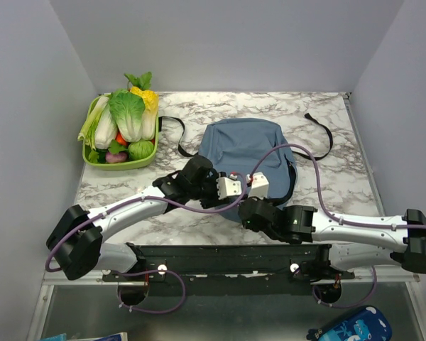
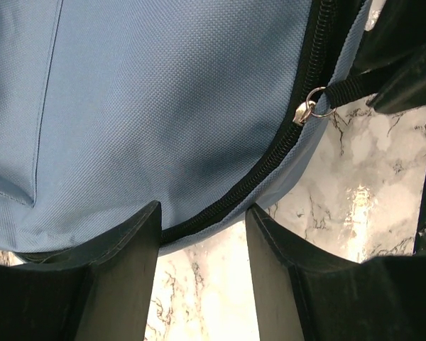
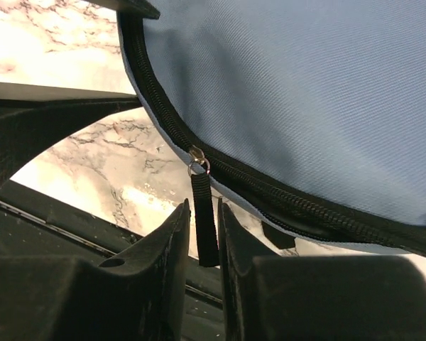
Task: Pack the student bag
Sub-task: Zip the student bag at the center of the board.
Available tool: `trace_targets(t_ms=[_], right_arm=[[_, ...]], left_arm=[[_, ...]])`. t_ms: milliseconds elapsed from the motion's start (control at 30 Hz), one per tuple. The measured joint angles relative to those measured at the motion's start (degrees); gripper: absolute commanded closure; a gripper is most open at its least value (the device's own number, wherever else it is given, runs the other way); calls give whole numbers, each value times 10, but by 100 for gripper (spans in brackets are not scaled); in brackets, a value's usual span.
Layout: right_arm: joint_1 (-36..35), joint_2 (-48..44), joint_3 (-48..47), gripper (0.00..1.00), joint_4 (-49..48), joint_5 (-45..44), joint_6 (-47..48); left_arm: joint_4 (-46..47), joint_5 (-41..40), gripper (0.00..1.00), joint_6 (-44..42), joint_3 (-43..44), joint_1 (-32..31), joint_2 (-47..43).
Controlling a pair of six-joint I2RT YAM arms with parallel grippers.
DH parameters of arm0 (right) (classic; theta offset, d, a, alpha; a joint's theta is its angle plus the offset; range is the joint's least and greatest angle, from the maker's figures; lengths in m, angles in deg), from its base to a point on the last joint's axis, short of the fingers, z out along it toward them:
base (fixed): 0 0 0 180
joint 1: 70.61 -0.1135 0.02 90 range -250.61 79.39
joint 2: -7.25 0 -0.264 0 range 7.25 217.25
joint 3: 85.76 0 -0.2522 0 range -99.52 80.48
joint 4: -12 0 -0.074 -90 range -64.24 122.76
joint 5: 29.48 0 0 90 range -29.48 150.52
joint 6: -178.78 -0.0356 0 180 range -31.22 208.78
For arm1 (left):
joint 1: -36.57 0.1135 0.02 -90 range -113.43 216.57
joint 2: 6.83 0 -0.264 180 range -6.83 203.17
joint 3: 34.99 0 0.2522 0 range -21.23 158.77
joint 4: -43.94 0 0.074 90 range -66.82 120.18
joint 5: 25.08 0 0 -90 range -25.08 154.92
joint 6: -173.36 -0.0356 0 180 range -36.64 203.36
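The student bag (image 1: 245, 145) is a dusty-blue backpack that lies flat in the middle of the marble table, with its black straps (image 1: 319, 135) spread out. In the left wrist view, my left gripper (image 2: 202, 213) is open, and its fingers straddle the zippered near edge of the bag (image 2: 163, 106). In the top view it (image 1: 228, 190) sits at the bag's near edge. My right gripper (image 3: 202, 206) is closing on the black zipper pull strap (image 3: 204, 220), which hangs from the silver slider (image 3: 197, 158). The left wrist view also shows the slider (image 2: 309, 106) with its strap.
A green tray (image 1: 121, 163) of toy vegetables stands at the back left, beside one bag strap. A bright-blue printed pouch (image 1: 351, 328) lies below the table's near edge at the right. Grey walls close in the left, the right and the back.
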Motion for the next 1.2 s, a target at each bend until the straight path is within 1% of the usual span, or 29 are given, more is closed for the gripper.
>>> trace_targets(t_ms=[233,300,433,600,733,800,900,1067,1200], right_arm=[[0,37,-9,90,-4,9,6],[0,38,-9,100,-4,9,4],[0,28,-8,100,6,4,-18],[0,-56,21,100,27,-23,-68],[0,-125,49,100,70,-41,-106],[0,-141,50,99,98,-48,-127],[0,-150,50,100,134,-54,-151],[0,-152,50,99,146,-54,-159],[0,-131,49,99,128,-53,-148]], left_arm=[[3,-3,46,7,0,-4,0],[4,-3,46,7,-1,-4,0],[6,-3,47,7,-4,-4,0],[10,-2,51,7,-5,-4,-1],[12,-2,55,6,-5,-3,-4],[12,-3,58,5,-5,-1,-4],[11,-3,59,0,-5,5,-4],[-3,-2,58,-2,-1,13,-4],[-45,19,49,21,39,12,-4]])
